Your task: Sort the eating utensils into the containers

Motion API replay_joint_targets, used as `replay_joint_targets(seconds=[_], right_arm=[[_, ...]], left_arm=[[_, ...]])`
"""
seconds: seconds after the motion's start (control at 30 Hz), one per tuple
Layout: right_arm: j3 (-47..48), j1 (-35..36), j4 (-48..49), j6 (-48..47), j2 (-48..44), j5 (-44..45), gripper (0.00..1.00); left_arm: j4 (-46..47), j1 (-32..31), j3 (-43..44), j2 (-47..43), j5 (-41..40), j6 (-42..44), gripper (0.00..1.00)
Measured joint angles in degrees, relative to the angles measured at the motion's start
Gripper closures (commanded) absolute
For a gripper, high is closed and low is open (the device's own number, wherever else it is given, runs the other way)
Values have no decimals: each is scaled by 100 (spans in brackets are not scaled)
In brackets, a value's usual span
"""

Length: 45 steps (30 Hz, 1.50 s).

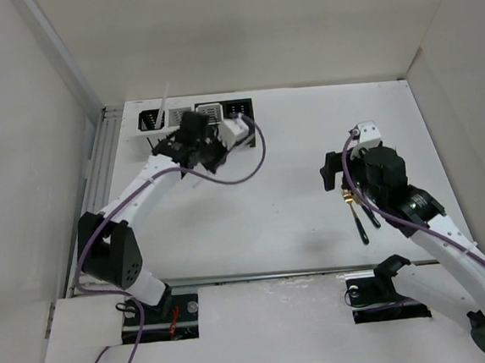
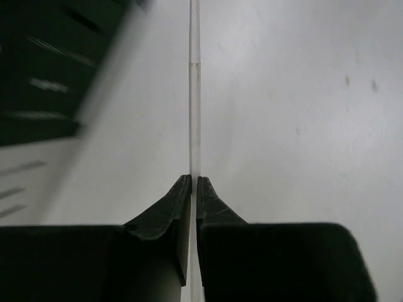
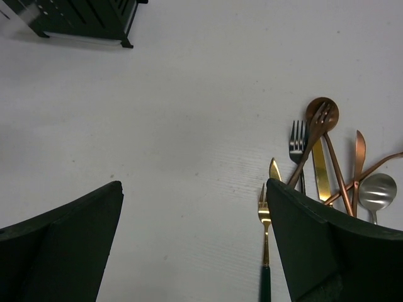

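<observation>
Four slotted containers stand in a row at the back of the table, black ones at both ends. A thin white stick pokes up near the left end of the row. My left gripper hovers just in front of the row, shut on a thin white stick; a black container is blurred at its upper left. My right gripper is open and empty above bare table. The other utensils lie at its right finger: a gold fork with a dark handle, a dark fork, a copper spoon and a silver spoon.
In the top view the utensil pile is mostly hidden under the right arm. A purple cable loops from the left wrist over the table. White walls enclose the table on the left, back and right. A black container shows far off in the right wrist view.
</observation>
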Motion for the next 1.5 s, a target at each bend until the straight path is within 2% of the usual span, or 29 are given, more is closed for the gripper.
replay_joint_targets(seconds=[0.1,0.23,0.37,0.47,0.7,0.87,1.13,1.4,1.43,1.47,1.5], right_arm=[[210,0,118,-15,433,9,0],[717,0,369,-122,1054,11,0],[1390,0,693,-313,1882,-4,0],[1810,0,874,-468,2485,-20,0],[2938,-70,1012,-723,3947,-251,0],[3703,-170,999,-831,4697,-385,0],[4070,-319,793,-922,4826,-492,0],[3845,-654,402,-901,4393,-503,0],[3832,-706,323,-896,4301,-503,0],[3829,-767,249,-892,4216,-505,0],[3829,-852,184,-876,4133,-533,0]], left_arm=[[420,295,997,-138,68,-212,100],[1246,901,1851,-149,87,-564,100],[2044,1600,2562,247,87,-896,100],[2640,2026,2787,658,92,-1060,100],[3475,2723,2791,1663,258,-1403,100],[4044,2938,2684,2177,527,-1755,100],[5318,3056,2028,2474,925,-2197,100],[5751,3224,1156,2485,1054,-2527,100],[5783,3241,1056,2485,1060,-2527,86],[5786,3263,966,2485,1060,-2505,86],[5816,3285,868,2485,1067,-2498,62]])
